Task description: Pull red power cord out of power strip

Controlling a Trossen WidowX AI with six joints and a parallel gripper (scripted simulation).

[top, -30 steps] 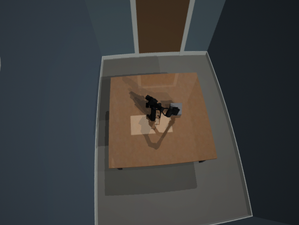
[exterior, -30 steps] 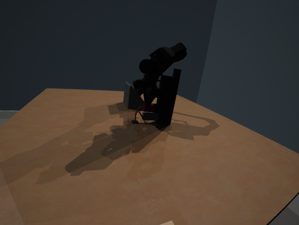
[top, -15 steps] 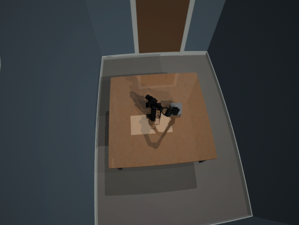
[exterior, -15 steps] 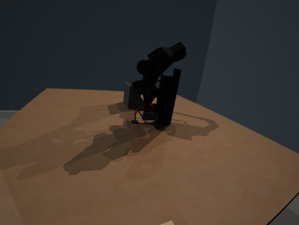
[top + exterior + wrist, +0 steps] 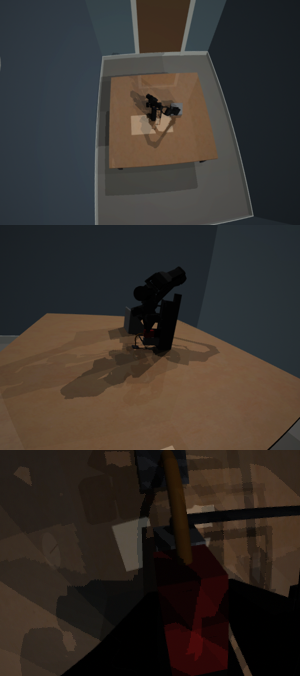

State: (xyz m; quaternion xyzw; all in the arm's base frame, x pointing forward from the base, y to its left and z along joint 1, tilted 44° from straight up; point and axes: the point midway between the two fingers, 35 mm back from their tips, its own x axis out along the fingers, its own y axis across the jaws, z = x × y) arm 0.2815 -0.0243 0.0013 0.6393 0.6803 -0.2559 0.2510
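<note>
Now my claw (image 5: 149,330) grips the red plug (image 5: 193,615), which sits low over the table (image 5: 198,386) beside a tall black block (image 5: 169,324), its brownish cord (image 5: 175,506) running off to a small dark box (image 5: 161,462).

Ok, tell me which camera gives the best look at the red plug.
The wrist view. The red plug fills the frame's middle, clamped in the gripper, with its brownish cord running away from it. The exterior view shows only a small red patch under the dark arm. In the top view the arm hides it.
</note>
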